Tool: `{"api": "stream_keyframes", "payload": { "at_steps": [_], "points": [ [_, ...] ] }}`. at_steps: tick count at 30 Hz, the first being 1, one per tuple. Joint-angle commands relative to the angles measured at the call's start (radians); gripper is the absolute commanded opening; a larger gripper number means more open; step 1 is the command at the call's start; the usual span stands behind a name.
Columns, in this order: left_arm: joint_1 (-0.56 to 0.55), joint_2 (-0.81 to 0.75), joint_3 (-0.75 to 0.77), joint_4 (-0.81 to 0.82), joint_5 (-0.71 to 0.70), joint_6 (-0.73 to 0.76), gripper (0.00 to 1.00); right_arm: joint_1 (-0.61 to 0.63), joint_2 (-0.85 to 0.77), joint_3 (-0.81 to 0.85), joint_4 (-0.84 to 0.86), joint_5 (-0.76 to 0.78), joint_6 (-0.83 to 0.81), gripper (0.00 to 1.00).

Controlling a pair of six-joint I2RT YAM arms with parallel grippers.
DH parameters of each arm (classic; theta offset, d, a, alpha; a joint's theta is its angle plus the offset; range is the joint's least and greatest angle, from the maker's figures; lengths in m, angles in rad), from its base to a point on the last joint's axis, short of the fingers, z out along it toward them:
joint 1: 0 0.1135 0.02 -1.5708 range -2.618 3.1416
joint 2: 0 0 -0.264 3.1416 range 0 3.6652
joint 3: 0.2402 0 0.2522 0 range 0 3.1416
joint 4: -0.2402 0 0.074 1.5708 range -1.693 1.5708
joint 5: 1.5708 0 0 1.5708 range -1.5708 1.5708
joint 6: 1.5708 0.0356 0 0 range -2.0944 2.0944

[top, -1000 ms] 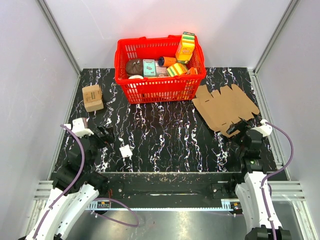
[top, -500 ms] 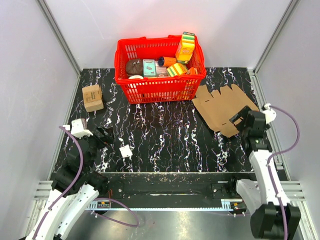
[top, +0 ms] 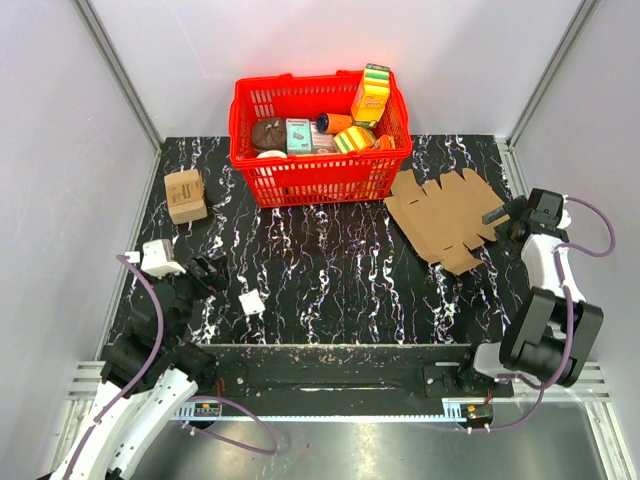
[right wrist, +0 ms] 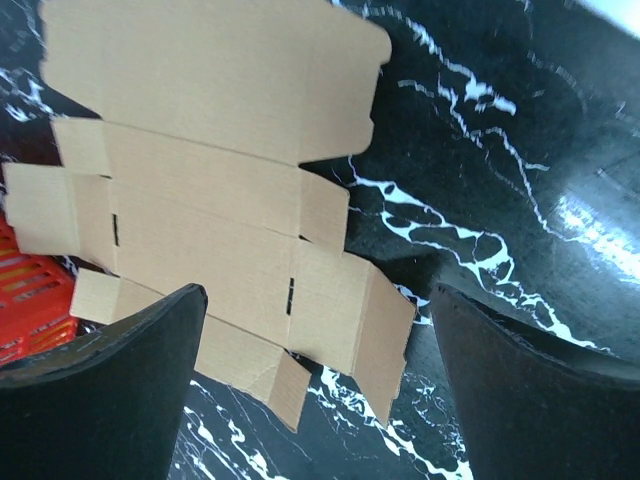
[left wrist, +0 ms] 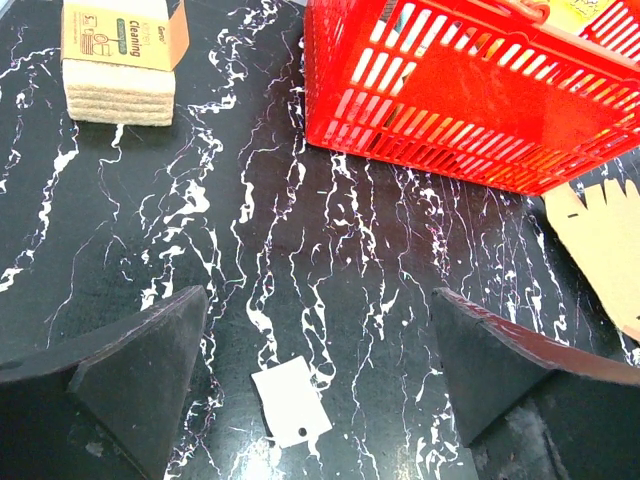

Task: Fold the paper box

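My right tool stands wide open and holds nothing. It points left from the desk's right side, its fingertips over the right edge of the box; I cannot tell whether they touch the cardboard. In the right wrist view the box lies flat and unfolded under and ahead of the tool, creases and notched flaps showing, with both black fingers clear of it at either side.

My left tool is wide open too, empty, well above the desk near its left front. In its wrist view a small white tag lies on the desk between the 2 fingers, apart from both.

The box sits at the right rear of the desk, just right of the red basket, its near corner pointing toward the arms.

Compared with 1 second ago, the right arm has swung out to the right and turned: then the tool sat at the box's near corner, now it faces the box's right edge. The box, basket, tag and left arm keep their places.
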Motion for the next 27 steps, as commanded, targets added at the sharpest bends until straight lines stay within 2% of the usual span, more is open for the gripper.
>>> {"api": "stream_keyframes", "payload": {
  "at_steps": [1,10,16,24,27],
  "points": [
    [-0.007,-0.018,0.016,0.031,0.01,0.014,0.99,-0.025,0.055,0.041,-0.038,-0.094,0.023,1.0],
    [-0.019,-0.046,0.011,0.031,0.007,0.014,0.99,-0.069,0.139,0.024,0.004,-0.171,0.016,0.98],
    [-0.028,-0.057,0.007,0.035,0.01,0.012,0.99,-0.072,0.19,-0.001,0.06,-0.205,0.013,0.92],
    [-0.03,-0.054,0.005,0.037,0.018,0.014,0.99,-0.072,0.253,-0.021,0.126,-0.235,0.005,0.75],
    [-0.03,-0.054,0.005,0.038,0.019,0.012,0.99,-0.072,0.279,-0.025,0.148,-0.244,0.005,0.72]
  ]
}}
